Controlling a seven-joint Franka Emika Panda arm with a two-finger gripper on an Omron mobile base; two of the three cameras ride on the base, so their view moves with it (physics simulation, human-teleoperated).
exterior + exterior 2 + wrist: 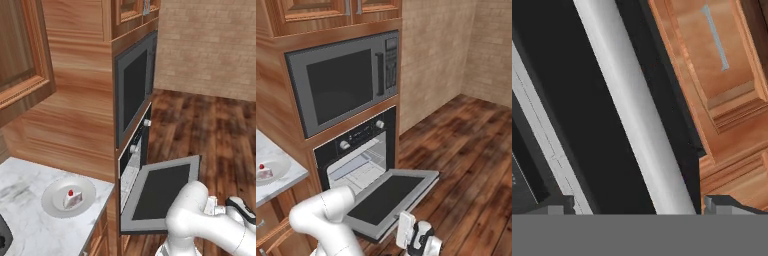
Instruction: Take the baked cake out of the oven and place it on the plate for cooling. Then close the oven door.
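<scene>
The baked cake (72,198), a small white slice with a red berry, sits on the round white plate (54,206) on the marble counter; the right base view shows the cake (263,171) and plate (279,167) at the left edge. The black oven (358,134) stands open, racks visible. Its oven door (387,197) hangs partly down, at a slant. My gripper (639,205) is under the door's front edge, open, its tips wide on either side of the silver bar handle (632,115) without touching it.
A grey-framed microwave (341,85) sits above the oven. The marble counter (30,235) lies left of the oven, with a dark stove corner (4,239). A wooden drawer front with a metal pull (714,37) is below the door. Wood floor (471,165) stretches to the right.
</scene>
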